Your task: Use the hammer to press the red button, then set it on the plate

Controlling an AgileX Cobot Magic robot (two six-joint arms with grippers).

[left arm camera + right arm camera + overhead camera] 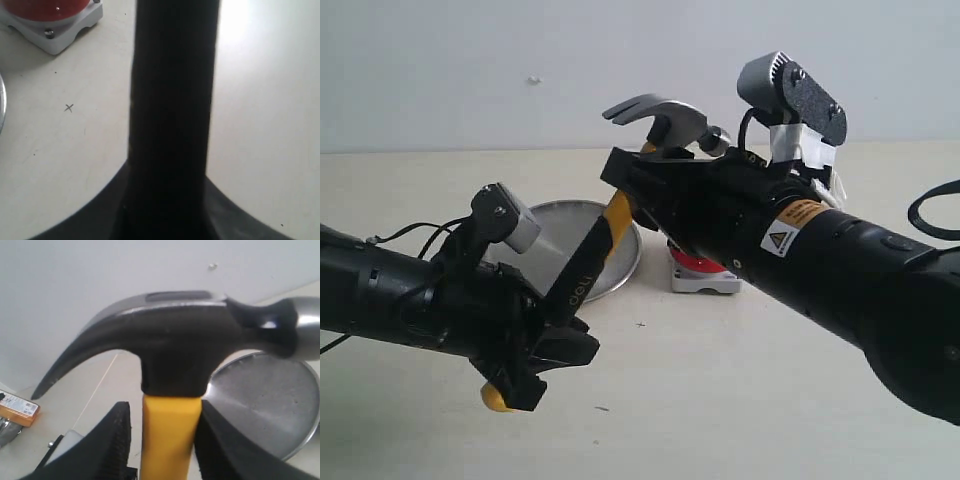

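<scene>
Right gripper (167, 435): opening around the hammer's (190, 345) yellow neck just under the head, one ribbed black finger (117, 445) on each side of it.
Left gripper (545, 350): closed around the lower part of the handle (the yellow end pokes out beneath it in the exterior view); in the left wrist view the black handle (172, 100) runs straight out from between the jaws and fills the middle of the picture.
Hammer (670, 118): held in the air by the left gripper as the right one lets go, and tilted, with the dark steel head uppermost at the right gripper and the yellow-and-black handle slanting down to the left gripper. It touches neither the table nor the dish.
Head: claw curving to the left of the exterior view, round striking face to the right.
Red button (695, 263): on the table beneath the right arm, which hides most of it (only a red sliver and the light-grey base show). The left wrist view catches its dome (45, 7) and a screw in the base.
Plate (570, 225): flat on the table just beside the button, behind the slanted handle. Its brushed surface (270, 395) shows behind the hammer head in the right wrist view.
Table (720, 400): pale, with a small x mark (69, 107) near the button.
</scene>
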